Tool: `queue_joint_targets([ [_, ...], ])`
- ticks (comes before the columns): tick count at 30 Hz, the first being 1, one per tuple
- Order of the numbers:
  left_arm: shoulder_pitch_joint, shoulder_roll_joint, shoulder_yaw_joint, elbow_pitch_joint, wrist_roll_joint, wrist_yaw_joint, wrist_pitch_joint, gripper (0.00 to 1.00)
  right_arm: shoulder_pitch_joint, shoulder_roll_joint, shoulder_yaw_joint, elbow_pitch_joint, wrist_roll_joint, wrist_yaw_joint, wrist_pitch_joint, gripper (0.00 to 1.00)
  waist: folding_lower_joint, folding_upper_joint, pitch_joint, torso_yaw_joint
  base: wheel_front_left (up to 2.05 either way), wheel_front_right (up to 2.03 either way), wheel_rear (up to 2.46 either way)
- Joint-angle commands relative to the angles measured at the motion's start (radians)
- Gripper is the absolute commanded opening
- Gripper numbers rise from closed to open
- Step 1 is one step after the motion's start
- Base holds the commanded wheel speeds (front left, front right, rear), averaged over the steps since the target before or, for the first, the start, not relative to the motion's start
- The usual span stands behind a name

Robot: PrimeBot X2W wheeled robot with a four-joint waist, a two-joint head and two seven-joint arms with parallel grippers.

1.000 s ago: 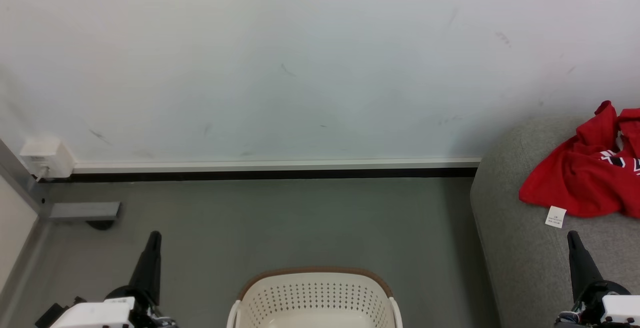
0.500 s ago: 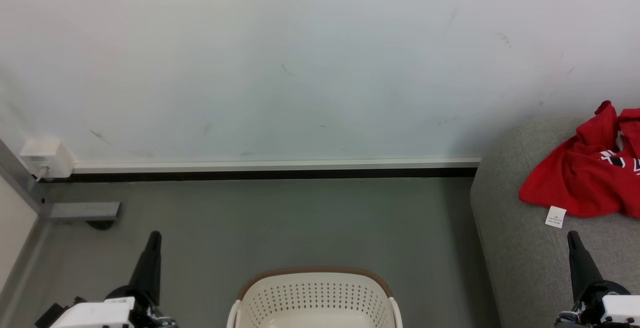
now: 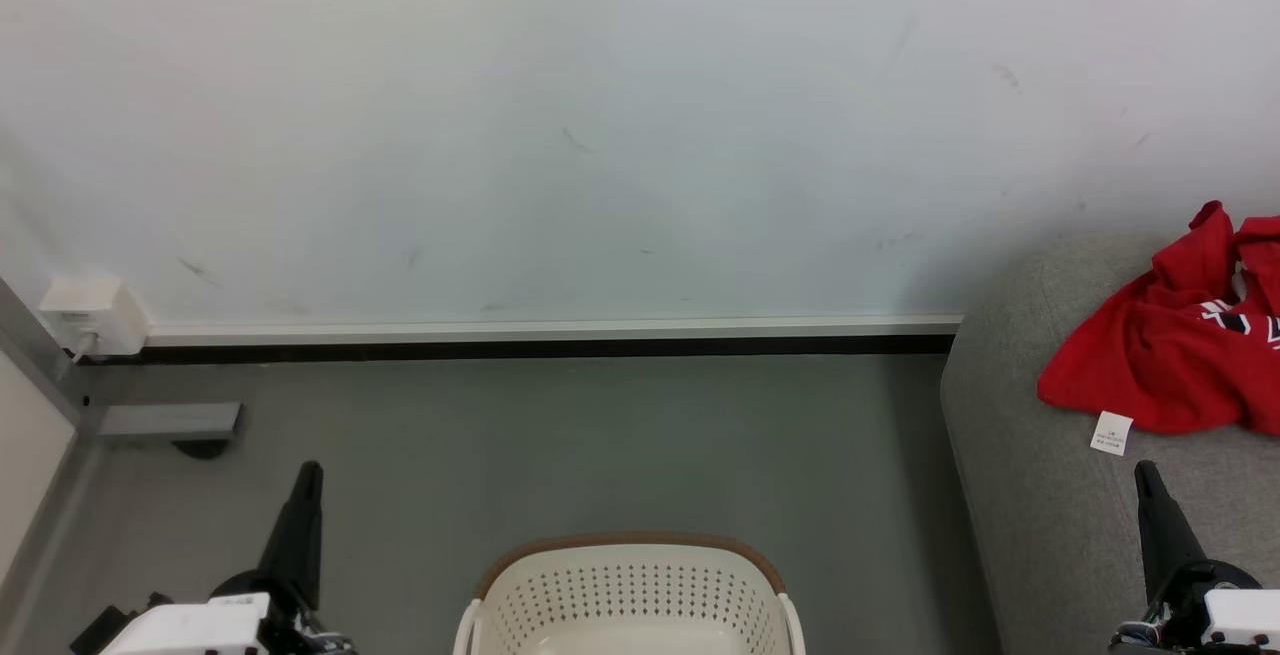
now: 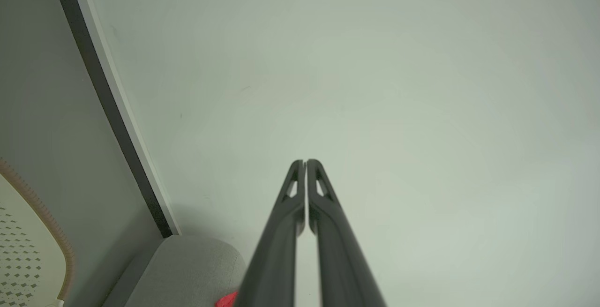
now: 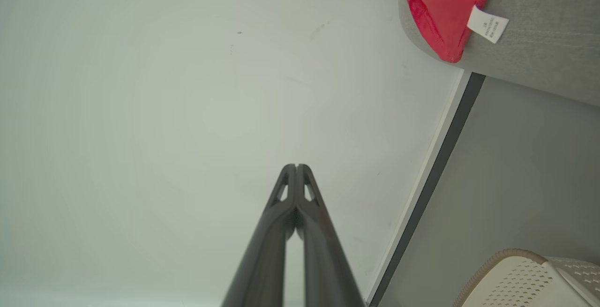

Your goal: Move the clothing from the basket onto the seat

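Home-like room — grey sofa (image 3: 1030,525), laundry basket (image 3: 630,590), scuffed wall (image 3: 600,115).

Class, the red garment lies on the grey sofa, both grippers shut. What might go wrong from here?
The clothing sits near the rounded end of the seat, so it might slip to the floor.
The right gripper looks close to its label tag; moving forward may snag it.
The bottom of the basket is cut off, so leftovers could go unseen.

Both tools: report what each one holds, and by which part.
Nothing is held. The left tool and the right tool are shut on empty air, and the clothing lies loose on the seat, apart from both.
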Motion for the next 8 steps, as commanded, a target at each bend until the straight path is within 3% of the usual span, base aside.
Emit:
queue_joint_targets([
  [1,-0.006,0.002,0.001,-0.002,-0.012,-0.006,0.005,0.0,-0.006,-0.006,-0.004,-0.005,0.002,-0.002,0.004,0.0,0.0,0.0,0.0,0.0,0.0,0.0,0.0],
  [8,-0.006,0.002,0.001,-0.002,-0.012,-0.006,0.005,0.0,-0.006,-0.006,-0.004,-0.005,0.002,-0.002,0.004,0.0,0.0,0.0,0.0,0.0,0.0,0.0,0.0],
])
